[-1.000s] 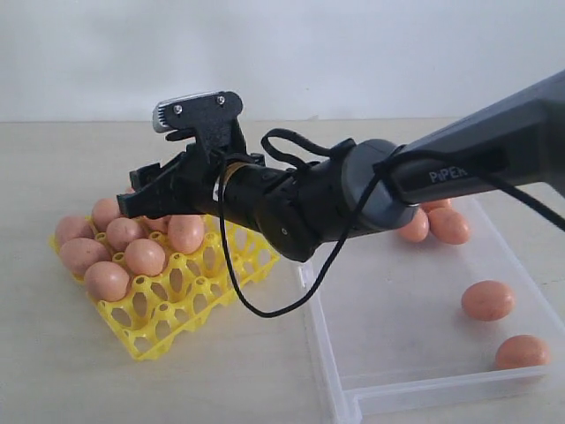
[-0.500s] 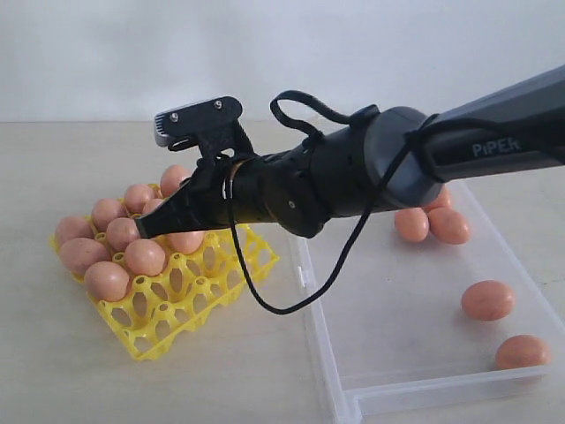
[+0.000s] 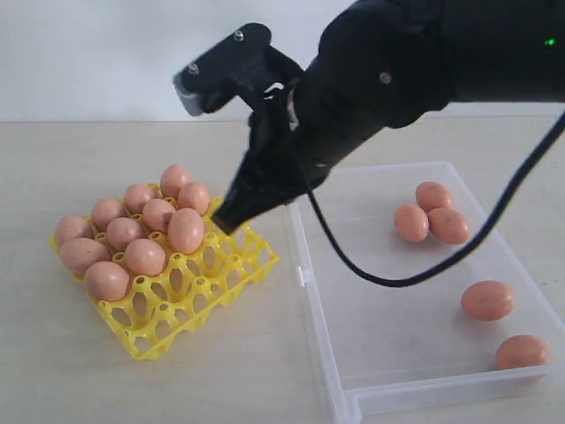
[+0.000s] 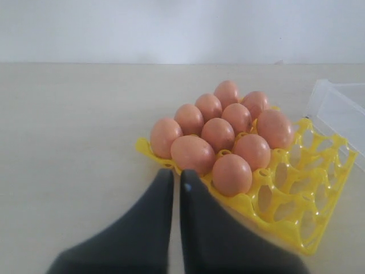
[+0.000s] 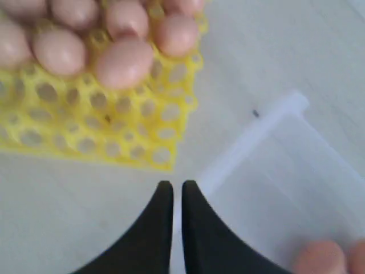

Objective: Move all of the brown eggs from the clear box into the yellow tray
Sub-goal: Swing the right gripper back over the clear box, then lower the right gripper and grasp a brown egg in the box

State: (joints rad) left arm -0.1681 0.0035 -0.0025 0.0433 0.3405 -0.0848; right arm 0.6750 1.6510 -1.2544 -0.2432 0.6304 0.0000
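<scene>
Your clear box [image 3: 441, 382] lies just beside the yellow tray [image 3: 177, 309], on its right. Your right gripper [image 3: 225, 221] hangs above the tray's box-side edge, jaws pinched together on nothing. The left gripper [image 4: 173, 174] sits by the tray, likewise closed and empty. Eleven brown eggs [image 3: 146, 256] fill tray cups; five lie in the box.

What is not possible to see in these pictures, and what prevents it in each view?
- Exterior view: the right arm hides the far left corner of the clear box, perhaps eggs too.
- Right wrist view: blurred; the brown eggs and the yellow tray are cut by edges.
- Left wrist view: only one box corner shows.
</scene>
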